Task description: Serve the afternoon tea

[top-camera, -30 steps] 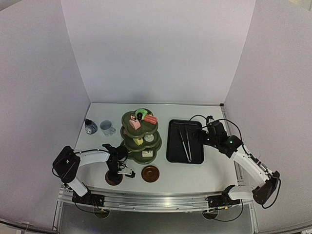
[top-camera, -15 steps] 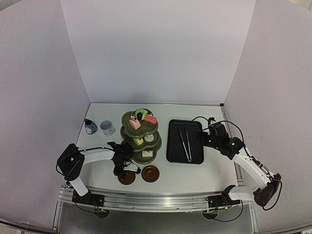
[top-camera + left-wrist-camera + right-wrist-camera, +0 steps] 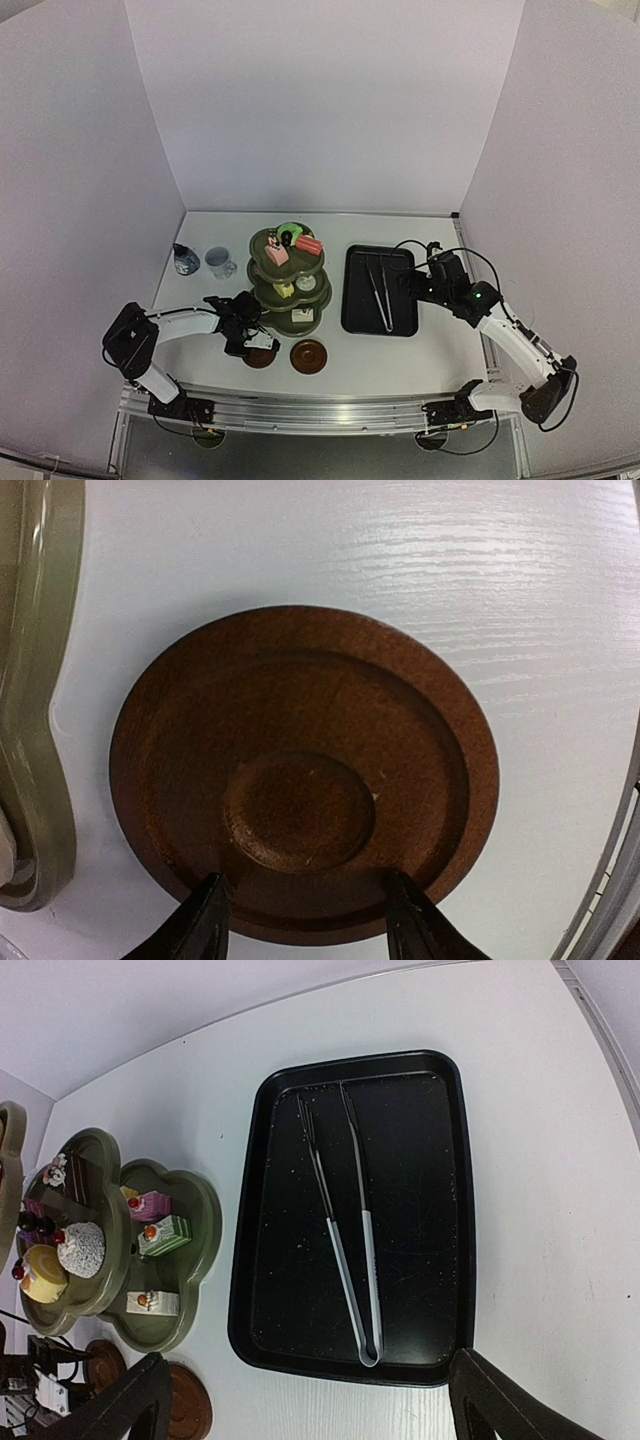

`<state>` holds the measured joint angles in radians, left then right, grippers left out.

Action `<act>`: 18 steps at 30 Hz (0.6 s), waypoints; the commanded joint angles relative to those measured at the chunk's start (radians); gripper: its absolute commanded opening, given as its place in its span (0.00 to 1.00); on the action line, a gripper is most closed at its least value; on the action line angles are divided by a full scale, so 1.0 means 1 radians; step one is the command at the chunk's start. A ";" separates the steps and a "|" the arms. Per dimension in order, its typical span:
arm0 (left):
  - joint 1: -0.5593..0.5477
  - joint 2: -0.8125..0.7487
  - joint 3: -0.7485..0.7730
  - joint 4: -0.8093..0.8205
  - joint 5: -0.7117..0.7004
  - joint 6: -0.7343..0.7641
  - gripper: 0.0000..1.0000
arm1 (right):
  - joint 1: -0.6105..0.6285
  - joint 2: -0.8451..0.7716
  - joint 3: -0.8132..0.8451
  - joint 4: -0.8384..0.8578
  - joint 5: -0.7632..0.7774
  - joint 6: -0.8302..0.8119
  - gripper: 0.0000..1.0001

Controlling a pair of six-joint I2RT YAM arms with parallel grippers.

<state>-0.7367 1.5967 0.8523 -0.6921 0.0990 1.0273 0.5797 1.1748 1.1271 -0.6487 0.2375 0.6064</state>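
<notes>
Round, grainy brown coaster, concentric ridges

A robotics lab test cell: 3 plain pale partition walls box in a white wood-grain desk, fronted by a bare aluminium mounting rail trailing cables.

The counter carries two brown coasters, two small cups, one green three-tier stand, one black tray and one pair of metal tongs. The little cakes on the tiers overlap too much for an exact count.
</notes>
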 commanded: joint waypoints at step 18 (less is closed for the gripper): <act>0.030 -0.055 0.166 -0.213 -0.023 -0.079 0.64 | 0.006 -0.007 0.041 -0.012 0.000 -0.005 0.94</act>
<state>-0.7173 1.5768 0.9137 -0.8249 0.0727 0.9926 0.5797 1.1748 1.1275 -0.6529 0.2363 0.6052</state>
